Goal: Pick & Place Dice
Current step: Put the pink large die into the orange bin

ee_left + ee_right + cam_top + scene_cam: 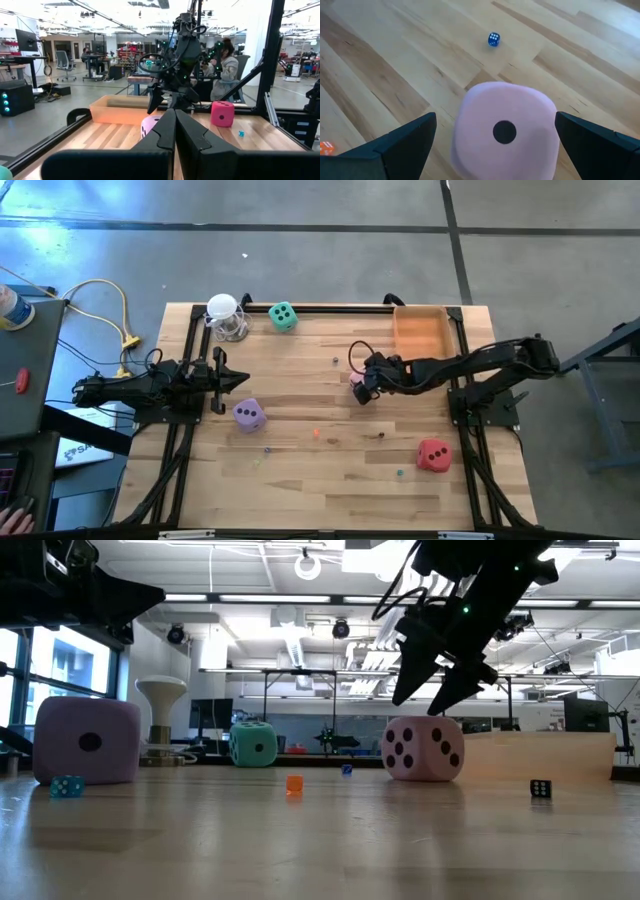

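My right claw point(362, 387) hangs spread wide over the pink die point(504, 131), one finger point(402, 142) on each side, not touching it. In the low view the fingertips point(437, 692) sit just above the die's top; the die rests flat on the table point(330, 480), gripped by nothing. In the overhead frame this is right of centre, the pink die point(356, 379) mostly hidden under my wrist.

A tiny blue die point(493, 39) lies on the planks beyond the pink one, upper middle of the wrist frame. A tiny orange die point(325, 147) sits at that frame's left edge.

The orange tray point(421, 332) sits in the upper right of the overhead frame, near my arm. The red die point(433, 454) is lower right, well apart. The purple die point(249, 414) is left of centre, just beside my left claw point(243, 381), which waits pinched closed and empty. The green die point(283, 316) is at top centre, near a white round-topped thing point(224, 317).

A person sits in the room beyond the table.
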You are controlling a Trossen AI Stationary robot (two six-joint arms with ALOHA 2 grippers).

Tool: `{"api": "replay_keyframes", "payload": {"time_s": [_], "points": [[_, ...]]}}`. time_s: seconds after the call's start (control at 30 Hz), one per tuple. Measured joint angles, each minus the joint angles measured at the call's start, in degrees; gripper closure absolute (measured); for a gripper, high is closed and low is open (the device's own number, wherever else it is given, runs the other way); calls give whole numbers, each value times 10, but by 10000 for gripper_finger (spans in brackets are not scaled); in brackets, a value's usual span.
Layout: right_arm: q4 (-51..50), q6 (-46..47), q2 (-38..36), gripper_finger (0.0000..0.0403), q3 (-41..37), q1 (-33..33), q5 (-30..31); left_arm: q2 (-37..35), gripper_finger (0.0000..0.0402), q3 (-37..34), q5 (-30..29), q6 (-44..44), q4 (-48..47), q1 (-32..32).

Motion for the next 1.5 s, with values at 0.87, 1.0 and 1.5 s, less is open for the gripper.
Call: {"api": "replay_keyframes", "payload": {"time_s": [0.87,1.0,1.5], "points": [[2,1,38,3,0,1,25,0,401,0,0,0,0,0],[2,3,38,3,0,1,26,0,401,0,0,0,0,0],[19,1,66,3,0,-2,42,0,401,0,0,0,0,0]]}}
